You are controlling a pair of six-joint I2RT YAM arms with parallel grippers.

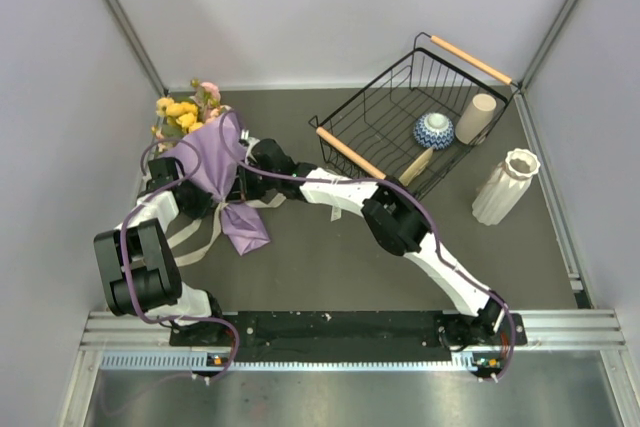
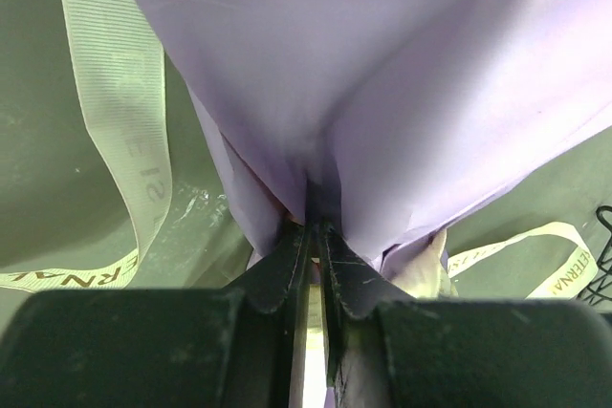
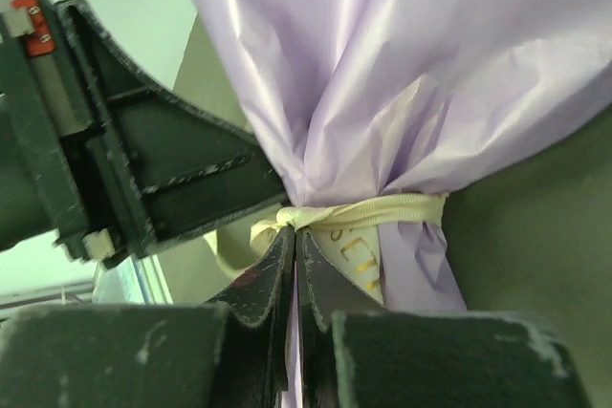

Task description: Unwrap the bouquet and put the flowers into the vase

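The wire basket (image 1: 375, 107) sits at the far right of the table (image 1: 330, 267), tilted, with a wooden handle on each short side. In it lie a blue-and-white bowl (image 1: 434, 131), a cream cup (image 1: 477, 118) on its side just right of the bowl, and a tan piece (image 1: 417, 165) at the basket's near wall; what that piece is cannot be told. The vase (image 1: 505, 187) stands upright outside the basket, just beside its near right corner. Its inside is not visible from here.

The bouquet (image 1: 215, 162) is well to the left of the basket, lying on the table between the two arms, and its paper is not yet opened. The flowers (image 1: 185, 112) are in the wide end, which points away from the arm bases. The narrow end points toward the bases, and loose tails of ribbon (image 2: 124, 112) trail on the table beside it.

The left gripper (image 2: 314, 231) is nearly closed, its jaws pinching a fold of the bouquet's lilac paper. The right gripper (image 3: 295, 236) is closed, its tips against the ribbon band at the bouquet's neck. Whether ribbon is caught between them cannot be told.
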